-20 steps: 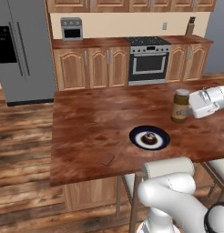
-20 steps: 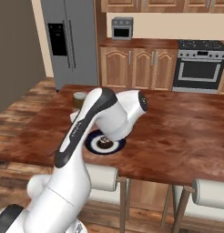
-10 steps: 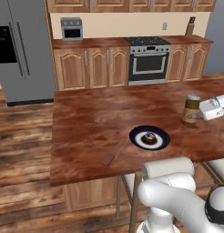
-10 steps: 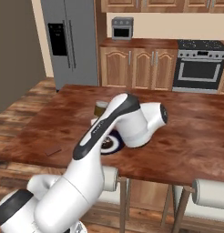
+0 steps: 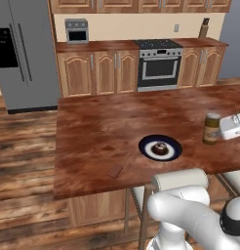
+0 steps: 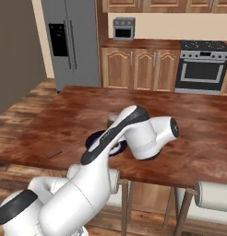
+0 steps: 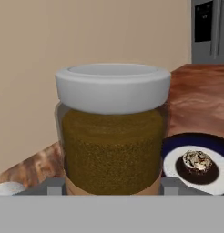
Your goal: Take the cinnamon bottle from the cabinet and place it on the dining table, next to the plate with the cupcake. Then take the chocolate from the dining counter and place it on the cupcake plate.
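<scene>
Across the dark reddish-brown dining table [image 5: 102,127], a thin brown chocolate [image 5: 115,171] bar is lying flat near the front left edge, well apart from everything else. Toward the middle, the dark blue plate [image 5: 147,141] with its pale ring is carrying the small brown cupcake [image 5: 160,147]. Just right of the plate, the cinnamon bottle [image 5: 211,128] is being held upright above the table, its pale lid on top, with the gripper [image 5: 220,132] reaching in level from the right edge and clasping it between its fingers. Seen from the hand camera, the cinnamon bottle [image 7: 113,129] is looming close and the plate [image 7: 177,140] is sitting just beyond it. Behind the table, a grey refrigerator [image 5: 22,53], wooden cabinets and a steel oven [image 5: 159,66] are lining the wall.
</scene>
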